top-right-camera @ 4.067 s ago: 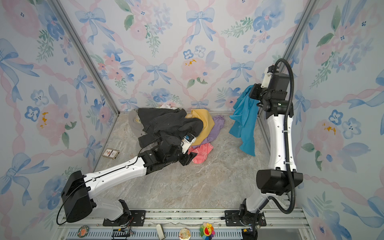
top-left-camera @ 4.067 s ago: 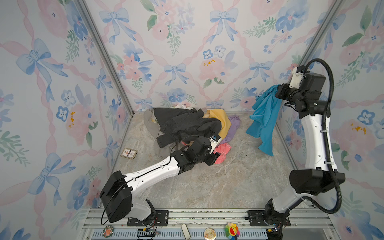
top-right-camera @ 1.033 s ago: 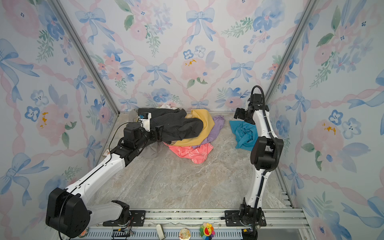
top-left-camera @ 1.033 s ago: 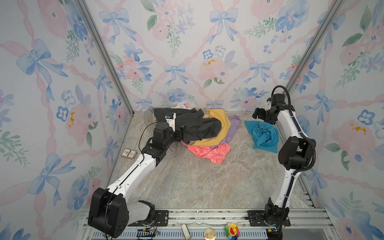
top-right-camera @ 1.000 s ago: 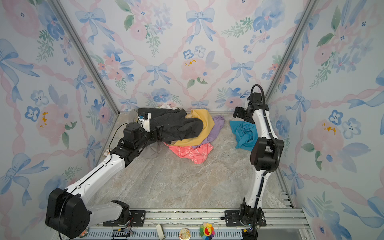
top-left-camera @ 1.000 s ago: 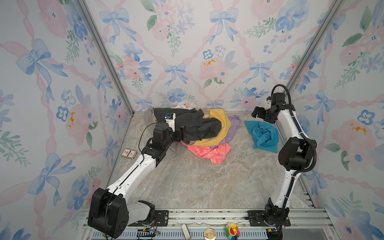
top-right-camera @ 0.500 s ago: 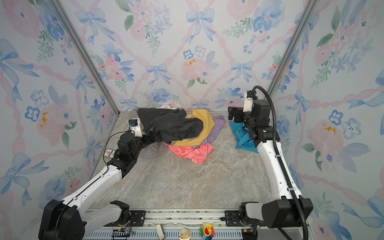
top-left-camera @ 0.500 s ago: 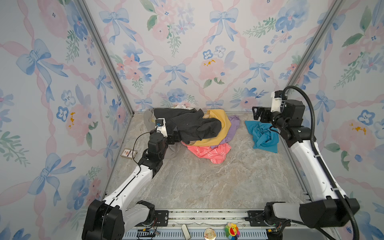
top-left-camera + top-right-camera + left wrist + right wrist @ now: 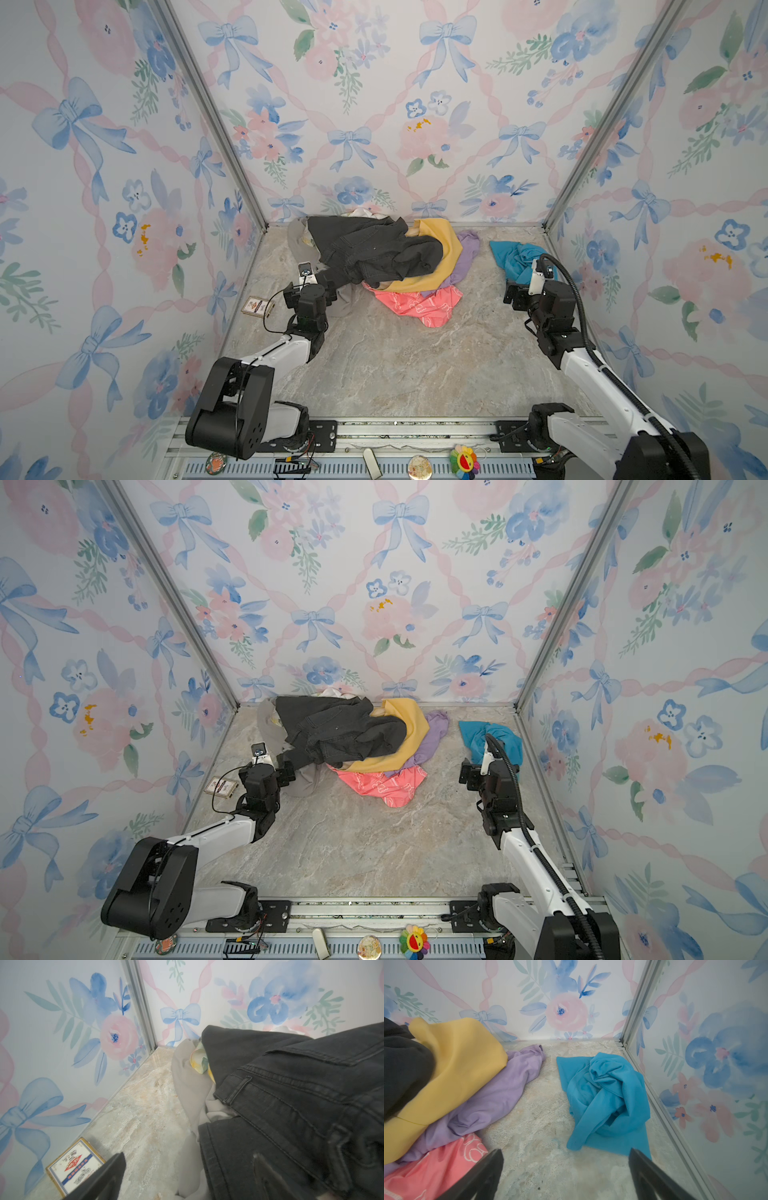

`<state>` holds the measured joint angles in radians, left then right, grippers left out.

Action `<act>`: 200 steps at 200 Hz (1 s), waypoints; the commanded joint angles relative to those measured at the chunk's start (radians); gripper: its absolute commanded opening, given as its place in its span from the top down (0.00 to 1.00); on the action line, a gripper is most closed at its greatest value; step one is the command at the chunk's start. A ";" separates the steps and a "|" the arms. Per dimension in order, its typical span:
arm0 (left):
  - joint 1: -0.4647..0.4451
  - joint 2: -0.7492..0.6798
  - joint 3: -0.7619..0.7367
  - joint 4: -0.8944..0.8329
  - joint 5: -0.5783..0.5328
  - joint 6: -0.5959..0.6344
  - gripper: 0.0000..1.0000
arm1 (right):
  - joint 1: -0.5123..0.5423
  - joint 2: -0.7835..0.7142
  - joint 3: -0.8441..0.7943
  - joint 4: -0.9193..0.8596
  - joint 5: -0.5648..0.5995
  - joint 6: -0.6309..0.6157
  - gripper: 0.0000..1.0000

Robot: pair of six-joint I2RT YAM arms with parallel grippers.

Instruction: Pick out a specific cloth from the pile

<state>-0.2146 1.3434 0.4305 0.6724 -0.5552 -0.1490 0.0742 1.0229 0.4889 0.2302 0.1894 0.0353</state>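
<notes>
The teal-blue cloth [image 9: 515,257] [image 9: 471,735] [image 9: 604,1093] lies crumpled on the floor by the right wall, apart from the pile [image 9: 386,257] [image 9: 345,729]. The pile has dark grey denim trousers [image 9: 291,1105] on top of mustard yellow [image 9: 456,1059], lilac, coral-pink and beige-grey cloths. My right gripper [image 9: 513,295] [image 9: 467,777] [image 9: 565,1151] stands open and empty over bare floor, just short of the cloth. My left gripper [image 9: 330,284] [image 9: 289,771] [image 9: 189,1156] is open at the pile's left front edge, one finger over the trousers, the other over floor.
A small printed card box [image 9: 258,306] [image 9: 221,787] [image 9: 76,1165] lies on the floor against the left wall, close to my left gripper. Flowered walls close in the left, back and right sides. Small trinkets [image 9: 463,461] sit on the front rail.
Four seconds ago my right gripper held the teal cloth high; now it lies on the floor. My right arm has drawn back toward the front; my left gripper has moved to the left. My left gripper has opened at the trousers.
</notes>
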 commanded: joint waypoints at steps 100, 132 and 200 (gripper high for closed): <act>0.036 0.206 -0.251 0.691 0.102 0.078 0.02 | -0.015 0.519 -0.191 0.849 -0.044 -0.038 0.03; 0.053 0.214 -0.248 0.702 0.121 0.068 0.02 | -0.014 0.525 -0.090 0.664 -0.054 -0.038 0.03; 0.055 0.213 -0.250 0.702 0.129 0.069 0.02 | -0.007 0.525 -0.098 0.676 -0.041 -0.042 0.03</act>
<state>-0.1684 1.5612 0.1780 1.3472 -0.4427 -0.0788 0.0608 1.5459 0.3805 0.9066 0.1360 0.0059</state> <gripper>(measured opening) 0.979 0.970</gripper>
